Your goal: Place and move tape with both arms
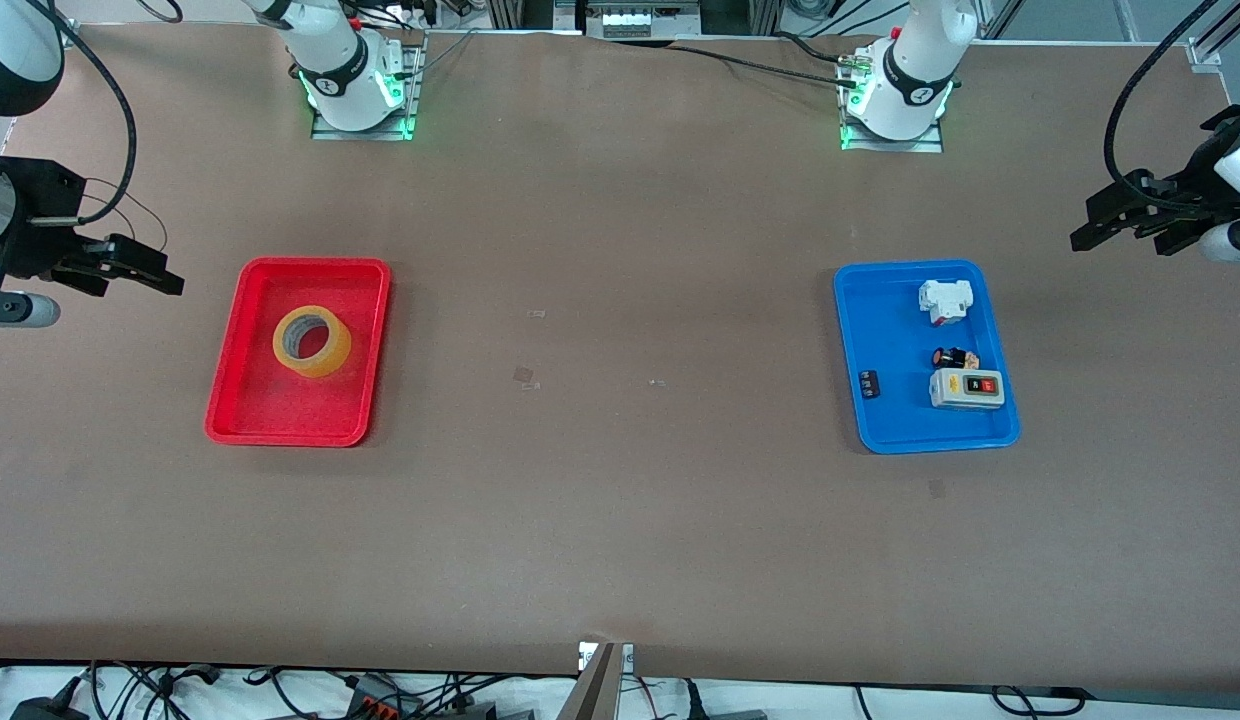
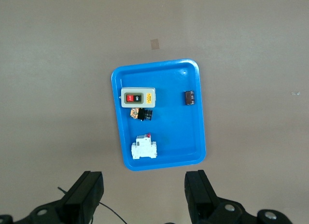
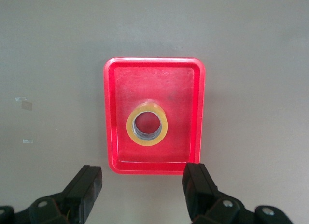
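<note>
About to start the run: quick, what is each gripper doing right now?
Left gripper: open, empty, raised at the table's edge by the blue tray.
Right gripper: open, empty, raised by the red tray.

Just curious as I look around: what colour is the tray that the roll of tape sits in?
Red tray, holding the yellow-amber tape; clearest in the right wrist view.

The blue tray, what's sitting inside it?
The blue tray holds four small electrical parts: a white breaker, a small black-and-red button piece, a grey switch box with a red button, and a tiny black part. Nothing is stacked, so only their undersides are hidden.
</note>
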`<state>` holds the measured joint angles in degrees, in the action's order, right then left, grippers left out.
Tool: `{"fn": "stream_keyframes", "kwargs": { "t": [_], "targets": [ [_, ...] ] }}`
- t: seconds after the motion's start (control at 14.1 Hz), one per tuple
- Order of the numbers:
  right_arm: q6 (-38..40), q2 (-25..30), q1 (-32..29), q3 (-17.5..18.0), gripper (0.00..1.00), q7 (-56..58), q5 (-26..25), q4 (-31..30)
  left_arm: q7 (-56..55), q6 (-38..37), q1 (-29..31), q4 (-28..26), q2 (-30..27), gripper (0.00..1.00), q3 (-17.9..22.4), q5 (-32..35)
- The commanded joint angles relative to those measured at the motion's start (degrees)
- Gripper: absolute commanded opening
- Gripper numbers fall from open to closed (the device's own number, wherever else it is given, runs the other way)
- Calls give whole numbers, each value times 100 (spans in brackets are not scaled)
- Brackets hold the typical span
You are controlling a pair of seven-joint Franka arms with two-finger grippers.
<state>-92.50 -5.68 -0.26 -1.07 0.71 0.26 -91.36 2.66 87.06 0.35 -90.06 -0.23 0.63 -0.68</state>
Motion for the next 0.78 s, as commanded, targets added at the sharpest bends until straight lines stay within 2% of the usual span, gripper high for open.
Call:
{"fn": "stream_keyframes", "kwargs": {
  "t": [0.0,0.07,0.71],
  "targets": [
    [3,234,174,-60,100,96,-61,-216,-20,-40,0,14,-3,100,16,-90],
    [3,234,201,-147,100,96,-61,-207,-29,-40,9,23,-3,100,7,-90],
    [47,304,193,-148,100,96,-78,-251,-29,-48,44,23,-3,100,7,-90]
  ]
}}
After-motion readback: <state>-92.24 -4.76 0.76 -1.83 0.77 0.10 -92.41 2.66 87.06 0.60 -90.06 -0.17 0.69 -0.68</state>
